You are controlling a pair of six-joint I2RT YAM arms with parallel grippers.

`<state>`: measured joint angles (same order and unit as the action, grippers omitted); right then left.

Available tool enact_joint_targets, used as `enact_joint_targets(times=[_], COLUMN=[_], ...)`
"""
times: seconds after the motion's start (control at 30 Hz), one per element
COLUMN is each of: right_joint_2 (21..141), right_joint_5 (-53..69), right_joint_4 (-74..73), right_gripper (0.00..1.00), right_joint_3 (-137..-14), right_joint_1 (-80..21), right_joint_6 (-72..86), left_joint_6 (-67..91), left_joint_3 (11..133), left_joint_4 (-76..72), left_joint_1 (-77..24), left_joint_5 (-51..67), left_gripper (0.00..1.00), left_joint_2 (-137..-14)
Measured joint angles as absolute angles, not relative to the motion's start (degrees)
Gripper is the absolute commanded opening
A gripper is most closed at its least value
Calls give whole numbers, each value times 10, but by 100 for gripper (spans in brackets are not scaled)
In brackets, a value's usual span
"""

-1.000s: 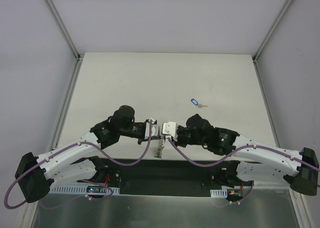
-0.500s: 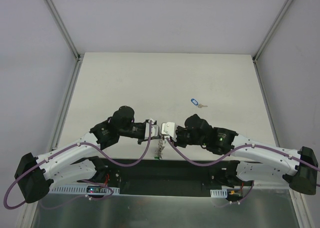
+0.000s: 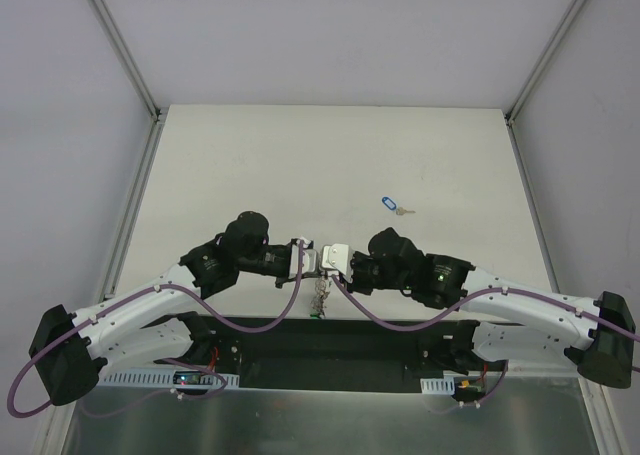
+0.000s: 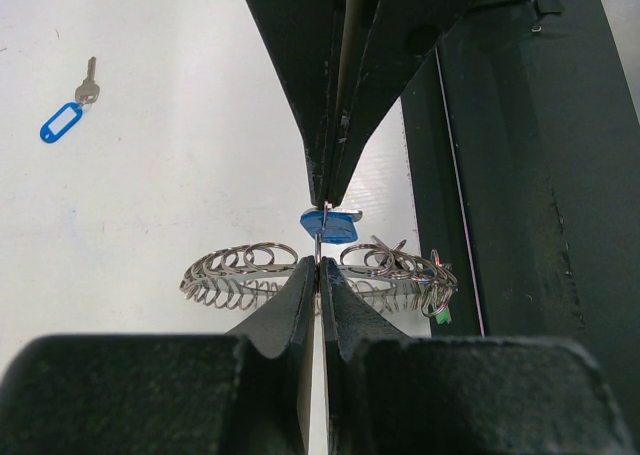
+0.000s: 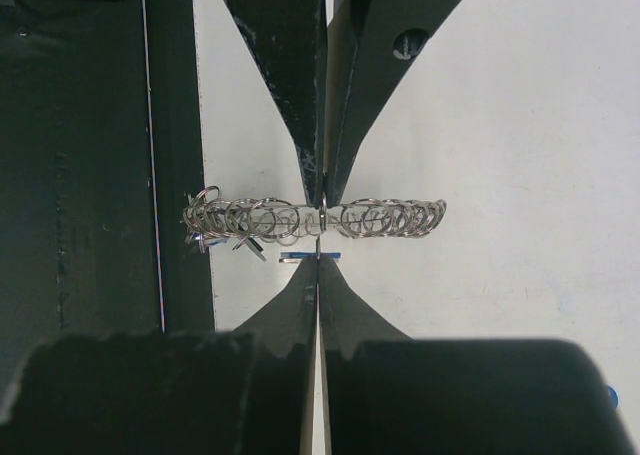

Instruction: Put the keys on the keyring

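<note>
The keyring [image 4: 240,270], a big silvery ring strung with many small rings, hangs level between both grippers near the table's front edge [image 3: 320,297]. My left gripper [image 4: 318,265] is shut on its wire at mid-span. My right gripper [image 5: 318,258] faces it tip to tip and is shut on a blue-tagged key [image 4: 330,223], which sits right against the keyring [image 5: 390,218]. A green tag [image 4: 440,315] dangles from the ring's end over the black strip. A second blue-tagged key [image 3: 390,205] lies loose on the table beyond the right arm [image 4: 62,120].
A black base strip [image 4: 520,175] runs along the table's near edge, right under one end of the keyring. White walls and metal frame posts [image 3: 125,60] enclose the pale tabletop [image 3: 250,165].
The right arm has hardly moved. Both grips are unchanged, and the loose key has not moved.
</note>
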<state>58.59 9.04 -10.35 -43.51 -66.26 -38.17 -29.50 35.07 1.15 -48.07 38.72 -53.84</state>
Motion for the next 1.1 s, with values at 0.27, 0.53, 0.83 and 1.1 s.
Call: enact_joint_targets(times=[0.27,0.53,0.83,1.1], right_joint_2=[587,588,588,588], right_joint_5=[90,91,87,79], right_joint_4=[-101,-97,-97,-99], right_gripper=[1,1,1,1], right_joint_3=[-435,-435,-435,-435], right_joint_1=[-663,-663,-663,-663], right_joint_6=[-382,-380,-380,-380], left_joint_6=[-295,-295,-295,-295], left_joint_3=[351,351,350,349], left_joint_4=[11,11,8,7], left_joint_1=[-481,-484,-484,-484], left_joint_5=[387,387,384,382], left_gripper=[0,0,0,0], left_joint_2=[-538,-538,-538,-538])
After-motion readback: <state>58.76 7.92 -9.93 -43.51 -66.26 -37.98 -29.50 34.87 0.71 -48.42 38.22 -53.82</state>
